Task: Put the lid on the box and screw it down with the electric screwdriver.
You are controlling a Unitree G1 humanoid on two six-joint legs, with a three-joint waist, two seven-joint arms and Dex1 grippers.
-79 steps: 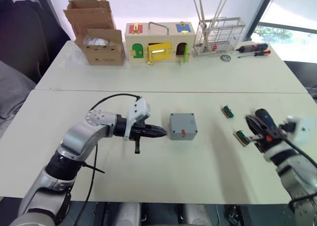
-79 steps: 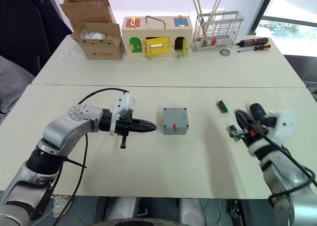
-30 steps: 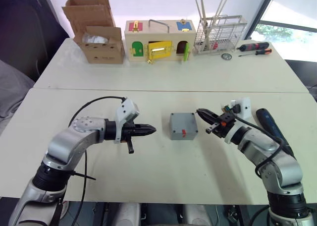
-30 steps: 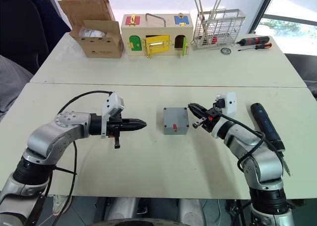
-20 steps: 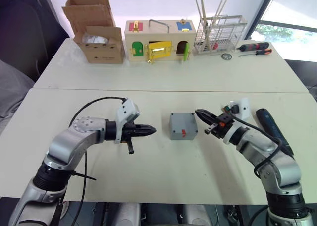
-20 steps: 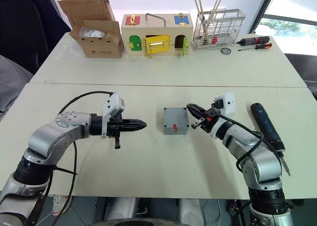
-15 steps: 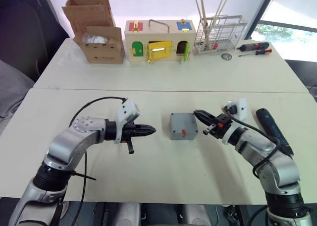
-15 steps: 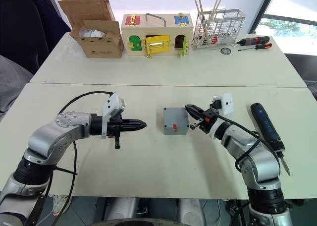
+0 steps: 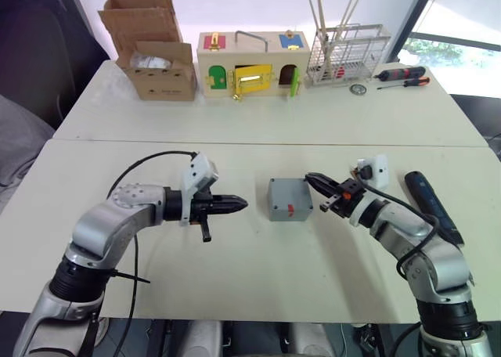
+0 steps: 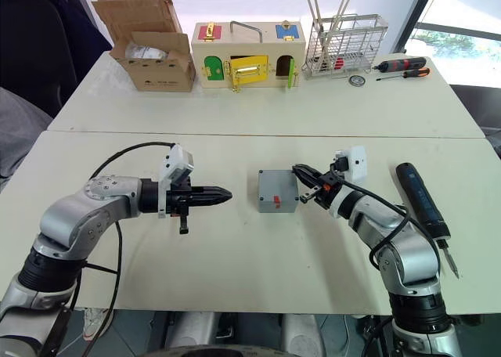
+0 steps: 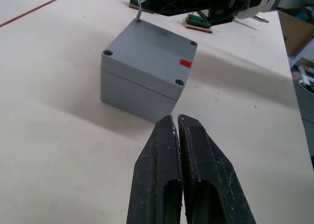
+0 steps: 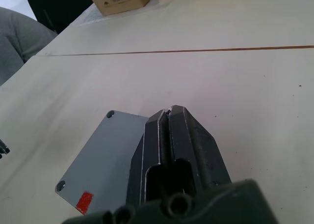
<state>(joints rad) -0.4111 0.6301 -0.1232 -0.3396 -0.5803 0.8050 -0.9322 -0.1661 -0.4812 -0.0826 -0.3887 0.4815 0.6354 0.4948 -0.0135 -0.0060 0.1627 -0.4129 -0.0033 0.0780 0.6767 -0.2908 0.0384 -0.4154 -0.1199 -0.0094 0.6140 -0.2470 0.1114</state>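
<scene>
The grey box [image 9: 291, 211] stands mid-table with the lid [image 11: 147, 49] lying on top of it, a red mark near one corner. My left gripper [image 9: 244, 205] is shut and empty, level with the box and a short way to its left. My right gripper [image 9: 308, 178] is shut on a small metal screw [image 11: 139, 14], held at the lid's far right corner; its fingertips [image 12: 170, 110] overlap that edge. The electric screwdriver [image 9: 429, 204] lies on the table to the right of my right arm.
Two small green terminal pieces [image 11: 198, 21] lie to the right of the box. On the far table stand a cardboard box [image 9: 153, 55], a wooden box with coloured doors [image 9: 250, 63], a wire rack [image 9: 348, 55] and two hand screwdrivers [image 9: 401, 77].
My right gripper was beside the electric screwdriver 2.6 s ago; the tool still lies on the table and the gripper has crept left to the lid's corner. My left gripper drew back slightly.
</scene>
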